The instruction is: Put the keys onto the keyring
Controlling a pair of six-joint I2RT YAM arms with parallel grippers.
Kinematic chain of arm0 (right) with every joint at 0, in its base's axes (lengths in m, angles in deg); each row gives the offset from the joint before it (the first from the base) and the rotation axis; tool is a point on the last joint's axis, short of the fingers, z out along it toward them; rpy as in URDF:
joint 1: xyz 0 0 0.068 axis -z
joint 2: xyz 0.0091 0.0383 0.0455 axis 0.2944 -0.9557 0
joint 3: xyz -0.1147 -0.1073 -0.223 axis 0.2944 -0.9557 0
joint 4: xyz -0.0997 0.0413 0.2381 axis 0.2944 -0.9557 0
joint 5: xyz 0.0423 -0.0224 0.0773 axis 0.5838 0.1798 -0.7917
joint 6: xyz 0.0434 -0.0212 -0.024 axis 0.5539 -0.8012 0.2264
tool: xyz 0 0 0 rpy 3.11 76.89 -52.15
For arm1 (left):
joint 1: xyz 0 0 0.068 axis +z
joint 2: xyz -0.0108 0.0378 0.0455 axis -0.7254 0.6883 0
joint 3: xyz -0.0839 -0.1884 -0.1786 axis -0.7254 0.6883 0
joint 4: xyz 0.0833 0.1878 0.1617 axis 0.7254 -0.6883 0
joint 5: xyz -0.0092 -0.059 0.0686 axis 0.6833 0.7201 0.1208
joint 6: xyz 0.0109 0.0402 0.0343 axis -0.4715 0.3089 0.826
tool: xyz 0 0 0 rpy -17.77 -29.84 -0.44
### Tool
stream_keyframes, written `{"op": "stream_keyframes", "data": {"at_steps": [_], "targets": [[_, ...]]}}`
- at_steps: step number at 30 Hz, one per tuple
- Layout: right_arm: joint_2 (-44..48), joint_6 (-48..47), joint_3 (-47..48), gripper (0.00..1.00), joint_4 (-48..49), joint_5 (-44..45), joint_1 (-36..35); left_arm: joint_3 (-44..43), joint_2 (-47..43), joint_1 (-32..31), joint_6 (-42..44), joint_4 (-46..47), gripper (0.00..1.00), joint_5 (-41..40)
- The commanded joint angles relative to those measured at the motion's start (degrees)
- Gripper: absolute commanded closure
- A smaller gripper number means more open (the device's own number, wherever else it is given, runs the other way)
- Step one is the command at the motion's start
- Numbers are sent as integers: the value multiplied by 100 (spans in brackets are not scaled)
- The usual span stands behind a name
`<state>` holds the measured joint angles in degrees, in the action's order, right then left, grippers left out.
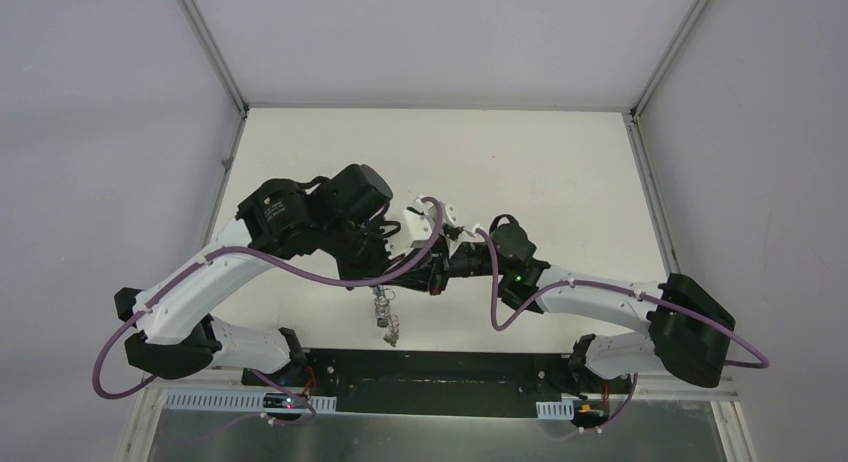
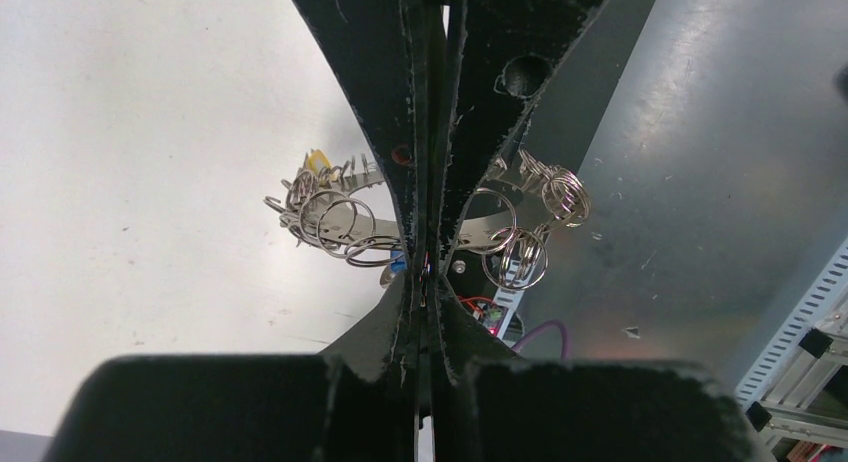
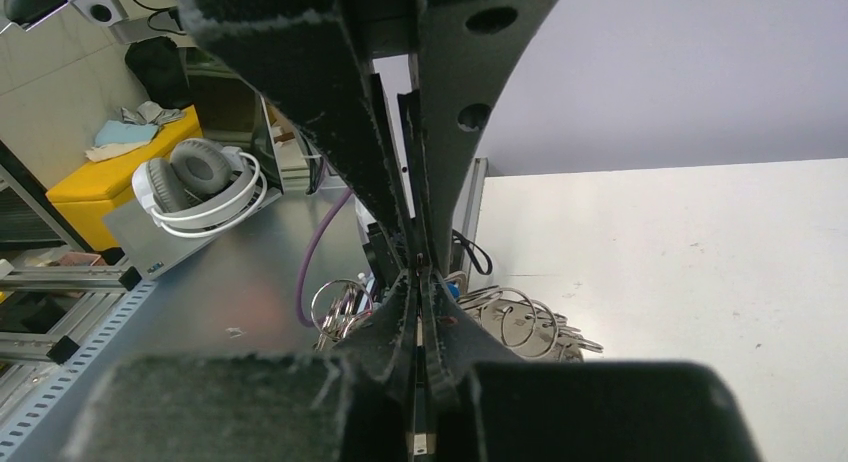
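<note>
The keyring (image 1: pixel 385 317) hangs in the air below the two fingertips, which meet tip to tip over the table's near edge. My left gripper (image 1: pixel 378 282) is shut; in its wrist view the jaws (image 2: pixel 425 282) pinch at the ring's metal band (image 2: pixel 340 217). My right gripper (image 1: pixel 437 278) is shut too, tips (image 3: pixel 418 272) at the same spot, with ring loops (image 3: pixel 520 322) on both sides. A yellow key head (image 2: pixel 318 160) and a blue one (image 2: pixel 398 266) hang among the loops. The exact pinch point is hidden.
The white table (image 1: pixel 560 182) lies beyond the arms. A grey metal shelf (image 2: pixel 700 182) with slotted rails sits below the near edge. Headphones (image 3: pixel 195 187) beside a yellow box stand off the table. A purple cable (image 3: pixel 320 252) loops by the right wrist.
</note>
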<state>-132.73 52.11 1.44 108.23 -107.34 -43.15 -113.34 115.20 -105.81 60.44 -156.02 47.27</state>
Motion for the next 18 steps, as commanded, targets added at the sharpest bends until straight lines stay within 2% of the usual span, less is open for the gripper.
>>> {"op": "stream_keyframes", "data": {"at_steps": [1,7,9,13,15,18], "targets": [[-52,-5,241,100,182,-257,-55,11,-139,-69,-42,365,100,103],[10,-34,225,100,148,-304,-55,36,-233,-66,-86,436,100,-47],[61,-57,208,100,154,-262,-55,30,-305,-63,-135,487,84,-126],[153,-101,120,100,273,-249,-55,203,-710,-63,-333,761,58,-379],[195,-124,108,100,274,-248,-55,471,-1035,-64,-440,1129,52,-541],[242,-137,101,100,278,-226,-55,1083,-1685,-68,-598,1828,50,-606]]}}
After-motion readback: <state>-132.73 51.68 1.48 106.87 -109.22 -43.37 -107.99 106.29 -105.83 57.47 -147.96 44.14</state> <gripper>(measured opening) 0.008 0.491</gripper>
